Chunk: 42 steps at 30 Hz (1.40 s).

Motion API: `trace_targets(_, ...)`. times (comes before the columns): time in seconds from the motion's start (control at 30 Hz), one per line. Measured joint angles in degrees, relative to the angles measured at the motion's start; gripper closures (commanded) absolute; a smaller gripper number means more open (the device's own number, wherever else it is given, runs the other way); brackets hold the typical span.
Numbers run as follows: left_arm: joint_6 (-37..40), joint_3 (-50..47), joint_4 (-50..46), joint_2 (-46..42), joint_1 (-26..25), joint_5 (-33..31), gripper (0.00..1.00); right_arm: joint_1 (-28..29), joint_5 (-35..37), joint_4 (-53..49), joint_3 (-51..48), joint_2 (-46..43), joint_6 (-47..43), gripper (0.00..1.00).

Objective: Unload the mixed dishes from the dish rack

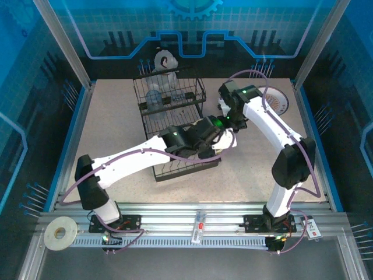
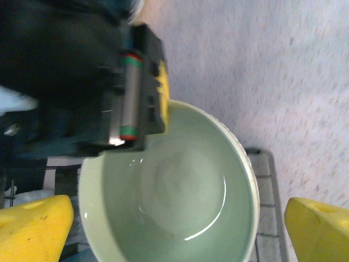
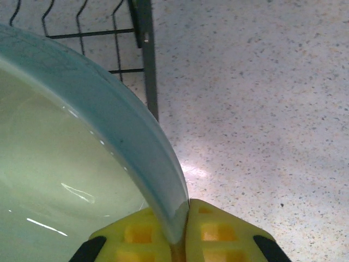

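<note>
A pale green bowl (image 2: 180,196) hangs over the right edge of the dish rack (image 1: 175,99), held upright. My right gripper (image 3: 185,229) is shut on its rim, with one yellow pad inside and one outside the wall of the bowl (image 3: 65,164). In the left wrist view that right gripper (image 2: 144,103) bites the bowl's far rim. My left gripper (image 2: 177,226) is open, its yellow fingertips (image 2: 35,224) spread wide on either side of the bowl without touching it. From above, the bowl (image 1: 227,140) sits between both wrists.
The rack's raised basket holds a clear tumbler (image 1: 154,99) and a grey-and-white dog figurine (image 1: 163,64). A white plate with an orange-patterned rim (image 1: 275,102) lies on the table at the back right. Rack wires (image 3: 144,54) run close to the bowl's left.
</note>
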Motion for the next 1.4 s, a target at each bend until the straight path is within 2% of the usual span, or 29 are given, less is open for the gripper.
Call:
trace_targets(0.3, -16.2, -1.7, 9.4, -13.1, 11.4, 13.3, 0.01, -8.2, -0.2, 5.7, -4.2, -8.8, 2.7, 1.0)
trace_targets(0.57, -31.0, -10.7, 17.7, -20.1, 18.9, 23.7, 0.01, -18.0, -1.8, 7.7, -4.6, -8.6, 5.9, 1.0)
trace_targets(0.73, -36.2, -13.1, 19.3, -21.3, 21.4, 27.2, 0.01, -21.7, -2.4, 8.1, -1.5, -2.6, 8.1, 1.0)
trace_targets(0.9, -39.1, -15.4, 20.7, -24.1, 23.3, 31.3, 0.01, -22.4, -2.4, 9.2, 4.5, 5.2, 10.1, 1.0)
trace_targets(1.1, -40.9, -17.6, 20.8, -27.6, 24.7, 34.3, 0.01, -23.1, -2.6, 9.4, 15.6, 13.7, 12.2, 1.0)
trace_targets(1.4, -40.9, -18.8, 19.1, -30.0, 25.0, 35.2, 0.01, -24.3, -3.4, 7.7, 29.1, 24.5, 15.0, 1.0)
